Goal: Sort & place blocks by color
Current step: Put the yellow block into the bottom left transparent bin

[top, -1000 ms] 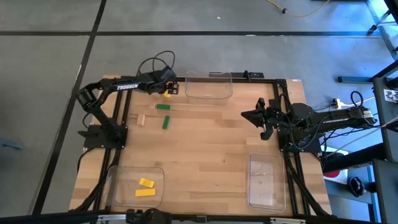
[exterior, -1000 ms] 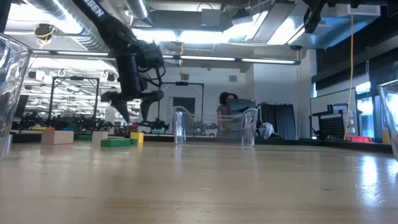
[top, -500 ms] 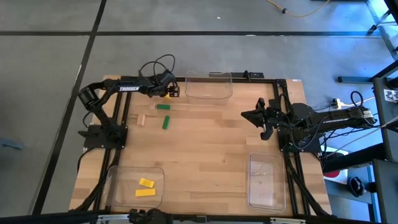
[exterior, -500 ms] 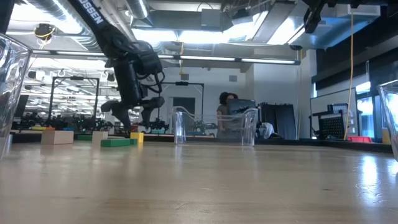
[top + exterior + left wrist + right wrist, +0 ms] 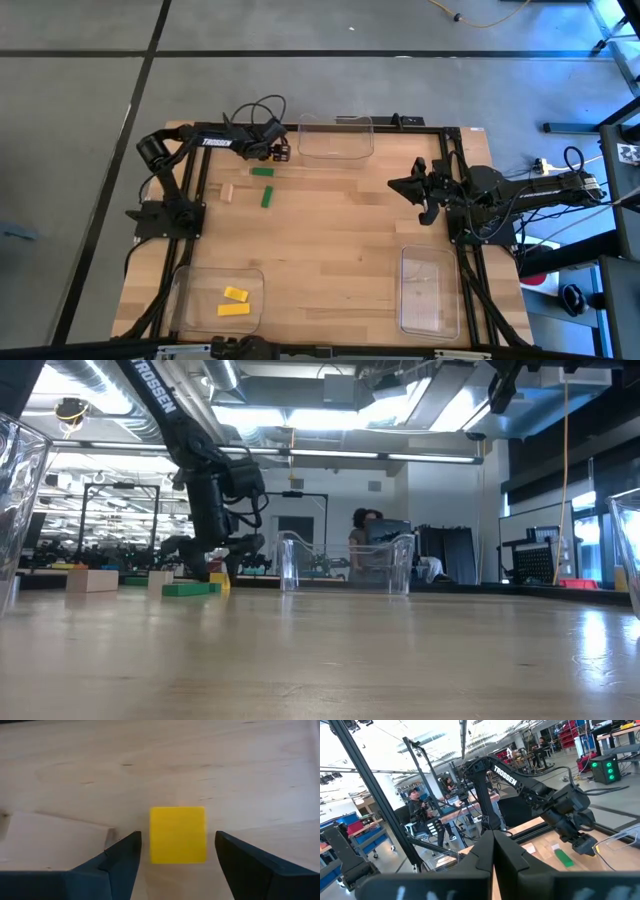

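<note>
My left gripper is open and low over the table's far left part. Its two fingers stand on either side of a small yellow block that lies flat on the wood, with a narrow gap showing on each side in the left wrist view. In the high view the gripper hides that block. Two green blocks and a tan block lie just nearer. My right gripper is shut and waits at the table's right side, holding nothing.
A clear tray stands at the far edge, right of the left gripper. Another clear tray sits near right. The near-left tray holds two yellow blocks. The middle of the table is bare wood. A person shows in the room beyond.
My left gripper has come down toward the table and shifted slightly right, until its open fingers straddle the yellow block. The blocks and the right arm have stayed where they were.
</note>
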Controlling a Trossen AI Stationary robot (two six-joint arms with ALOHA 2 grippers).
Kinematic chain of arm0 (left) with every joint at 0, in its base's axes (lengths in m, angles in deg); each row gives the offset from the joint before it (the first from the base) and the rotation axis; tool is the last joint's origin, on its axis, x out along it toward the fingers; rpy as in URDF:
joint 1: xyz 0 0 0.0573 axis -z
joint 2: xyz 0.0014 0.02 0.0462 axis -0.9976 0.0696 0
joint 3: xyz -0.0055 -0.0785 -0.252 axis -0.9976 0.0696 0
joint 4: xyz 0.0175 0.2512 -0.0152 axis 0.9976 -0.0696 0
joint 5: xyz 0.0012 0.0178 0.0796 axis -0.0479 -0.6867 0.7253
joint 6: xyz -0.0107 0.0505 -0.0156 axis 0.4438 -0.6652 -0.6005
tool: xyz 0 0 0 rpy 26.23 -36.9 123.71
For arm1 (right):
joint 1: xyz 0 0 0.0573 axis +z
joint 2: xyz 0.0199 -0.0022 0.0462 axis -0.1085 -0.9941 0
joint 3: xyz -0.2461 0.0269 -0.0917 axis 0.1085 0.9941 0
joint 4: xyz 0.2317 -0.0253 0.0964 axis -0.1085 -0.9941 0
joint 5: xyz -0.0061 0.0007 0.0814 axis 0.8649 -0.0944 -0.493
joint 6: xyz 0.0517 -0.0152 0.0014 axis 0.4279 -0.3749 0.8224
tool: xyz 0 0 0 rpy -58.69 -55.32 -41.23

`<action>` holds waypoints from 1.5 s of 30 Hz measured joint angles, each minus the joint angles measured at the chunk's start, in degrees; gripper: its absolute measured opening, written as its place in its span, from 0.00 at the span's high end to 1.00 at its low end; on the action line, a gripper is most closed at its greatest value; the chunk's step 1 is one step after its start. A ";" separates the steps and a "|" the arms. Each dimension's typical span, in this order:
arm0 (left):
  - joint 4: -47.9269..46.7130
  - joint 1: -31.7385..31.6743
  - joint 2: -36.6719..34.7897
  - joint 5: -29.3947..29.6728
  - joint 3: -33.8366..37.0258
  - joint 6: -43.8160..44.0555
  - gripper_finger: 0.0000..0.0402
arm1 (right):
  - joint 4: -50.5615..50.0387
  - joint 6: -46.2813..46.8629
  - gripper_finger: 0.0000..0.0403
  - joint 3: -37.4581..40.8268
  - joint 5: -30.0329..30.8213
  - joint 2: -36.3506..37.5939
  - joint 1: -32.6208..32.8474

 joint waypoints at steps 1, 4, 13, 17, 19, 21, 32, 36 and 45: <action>0.14 0.01 0.00 0.00 0.00 0.01 0.42 | -0.01 0.25 0.98 0.00 -0.01 0.00 0.00; 1.22 -0.26 0.00 0.12 -0.02 0.04 0.51 | -0.02 1.26 0.98 0.00 0.01 0.00 -0.01; -0.14 1.23 -1.98 -2.01 0.04 -1.92 0.70 | -0.02 1.20 0.98 0.00 -0.01 0.00 0.01; -0.04 3.72 -8.01 -3.41 0.04 -6.42 0.70 | -0.02 1.14 0.98 0.00 0.01 0.00 0.01; -0.05 6.07 -12.20 -2.96 0.04 -7.81 0.70 | -0.02 0.46 0.98 0.00 -0.01 0.00 -0.02; 0.25 9.18 -16.63 -1.92 0.02 -7.86 0.70 | -0.04 -0.75 0.98 0.00 -0.01 0.00 0.00; 4.52 35.53 -35.58 9.55 -0.02 -11.72 0.70 | -0.35 -1.97 0.98 0.00 -0.01 0.00 0.01; 4.43 42.45 -39.72 13.64 0.71 -12.52 0.70 | -0.39 -1.99 0.98 0.00 -0.45 0.02 0.01; 22.86 47.92 -48.76 10.39 12.04 -15.16 0.70 | -0.87 -1.84 0.98 0.00 -0.47 0.02 0.00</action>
